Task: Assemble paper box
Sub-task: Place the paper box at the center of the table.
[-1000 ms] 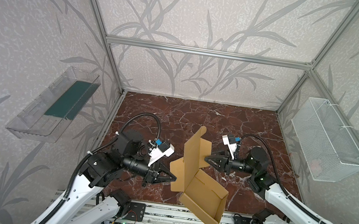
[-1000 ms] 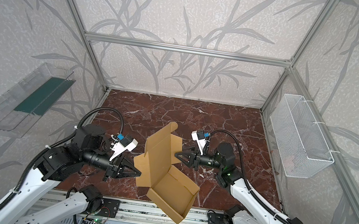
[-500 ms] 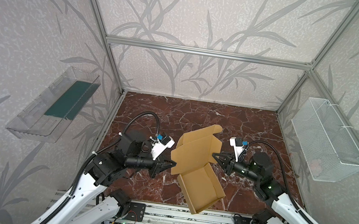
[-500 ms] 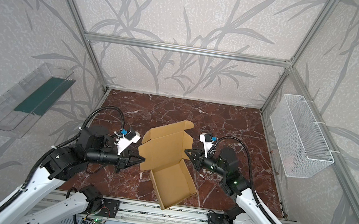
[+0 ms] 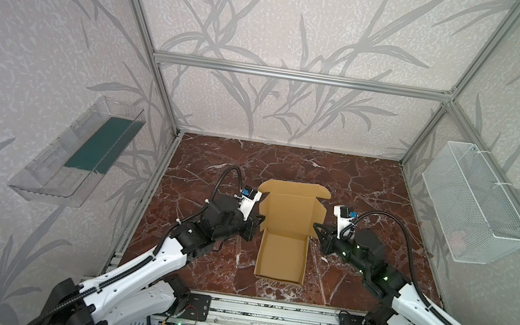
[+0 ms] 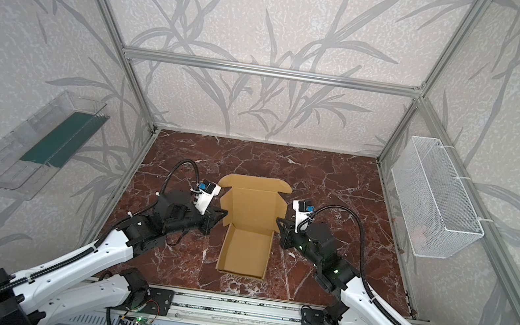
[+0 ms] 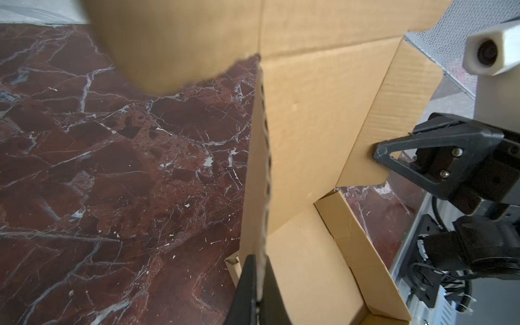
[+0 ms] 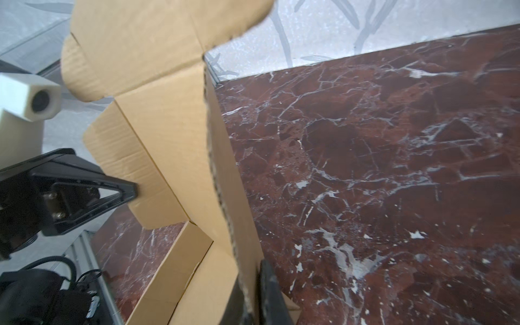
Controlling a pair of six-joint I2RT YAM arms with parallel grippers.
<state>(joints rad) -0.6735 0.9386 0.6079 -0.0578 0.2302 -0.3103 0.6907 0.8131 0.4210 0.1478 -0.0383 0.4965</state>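
Both sets of jaws are clenched on the paper box: left on its left lid flap, right on its right lid flap. The box is held above mid-counter, lid raised. The clear tray and mesh basket hang on the side walls, well apart from it. Counter shows on every side of the box.

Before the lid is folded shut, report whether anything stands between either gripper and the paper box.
Nothing visible does. The left gripper and right gripper are each clamped directly on a side flap of the paper box, and its inside is empty.
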